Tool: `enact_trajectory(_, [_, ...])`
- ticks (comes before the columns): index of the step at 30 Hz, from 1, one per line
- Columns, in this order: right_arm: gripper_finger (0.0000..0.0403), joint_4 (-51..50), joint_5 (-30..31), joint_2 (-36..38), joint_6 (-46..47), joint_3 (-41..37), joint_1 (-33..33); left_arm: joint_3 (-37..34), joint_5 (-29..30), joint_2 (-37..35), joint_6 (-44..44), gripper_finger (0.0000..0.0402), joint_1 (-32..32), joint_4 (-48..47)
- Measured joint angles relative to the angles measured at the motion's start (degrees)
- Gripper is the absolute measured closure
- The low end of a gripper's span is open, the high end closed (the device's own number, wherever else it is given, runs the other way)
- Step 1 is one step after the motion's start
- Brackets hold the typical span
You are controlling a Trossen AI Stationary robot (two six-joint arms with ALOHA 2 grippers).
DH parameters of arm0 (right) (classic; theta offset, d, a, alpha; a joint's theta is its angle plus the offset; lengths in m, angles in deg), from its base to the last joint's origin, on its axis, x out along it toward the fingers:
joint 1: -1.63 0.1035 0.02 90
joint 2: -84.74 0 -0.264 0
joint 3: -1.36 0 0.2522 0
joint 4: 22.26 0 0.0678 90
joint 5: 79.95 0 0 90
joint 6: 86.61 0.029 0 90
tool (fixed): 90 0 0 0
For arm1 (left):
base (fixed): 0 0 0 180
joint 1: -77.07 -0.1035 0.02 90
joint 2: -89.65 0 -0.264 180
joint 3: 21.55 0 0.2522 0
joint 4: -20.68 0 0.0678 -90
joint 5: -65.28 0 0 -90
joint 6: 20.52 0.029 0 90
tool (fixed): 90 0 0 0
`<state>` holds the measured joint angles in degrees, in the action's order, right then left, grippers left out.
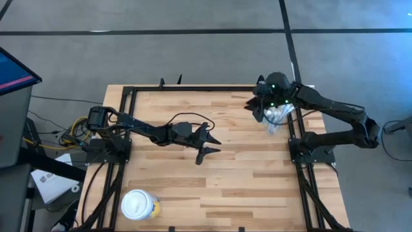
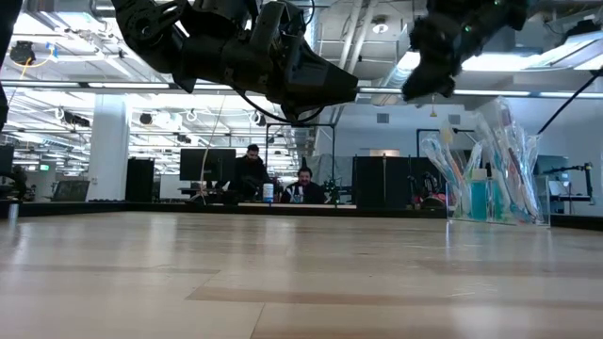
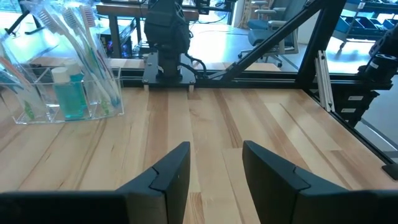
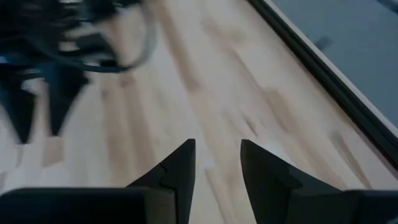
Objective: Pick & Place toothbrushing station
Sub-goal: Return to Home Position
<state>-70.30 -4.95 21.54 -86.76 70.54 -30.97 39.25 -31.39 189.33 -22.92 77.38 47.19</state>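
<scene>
At the table's (image 1: pixel 193 193) right edge, the clear organizer (image 3: pixel 99 107) of toothbrushes (image 3: pixel 93 50) looks light, stiff, slick and top-heavy; pinch one wall. The left pincer (image 3: pixel 214 149), mid-table, and the right pincer (image 4: pixel 217 146), overhead, are spread, empty.

"What sort of place is it?"

"A robotics lab. A wooden table (image 1: pixel 244 180) sits in a black metal frame (image 1: pixel 193 86), with a dark robot arm (image 1: pixel 148 131) mounted at each side."

"And beyond it?"

"An open hall with exposed ceiling ducts (image 2: pixel 339 38), monitors (image 2: pixel 203 165), two people (image 2: pixel 303 184) at desks, office chairs (image 3: pixel 264 31) and loose cables (image 1: pixel 71 129)."
</scene>
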Motion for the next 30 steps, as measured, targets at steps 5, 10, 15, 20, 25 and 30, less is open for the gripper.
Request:
enact_trajectory(5, [0.0285,7.80,-1.68,0.04,-1.79,-1.23,6.42,0.00,0.00,0.00,0.00,0.0262,0.00,0.00])
enact_trajectory(10, [0.0285,16.56,-1.69,0.45,-1.87,-5.27,12.79,0.00,0.00,0.00,0.00,0.0262,0.00,0.00])
enact_trajectory(15, [0.0285,24.42,-1.59,0.37,-1.94,-10.46,17.12,0.01,0.02,0.00,0.00,0.0262,0.00,0.00])
enact_trajectory(20, [0.0285,33.34,-1.51,0.37,-0.89,-16.35,19.90,0.00,2.57,-2.57,-0.02,0.0262,0.00,-3.31])
enact_trajectory(25, [0.0285,45.41,-1.46,0.59,1.43,-22.29,21.91,0.02,4.18,-8.84,-0.02,0.0262,0.05,-11.85])
enact_trajectory(30, [0.0285,54.34,-1.44,0.68,1.69,-26.11,24.34,0.04,7.03,-12.85,0.58,0.0262,1.93,-17.63])
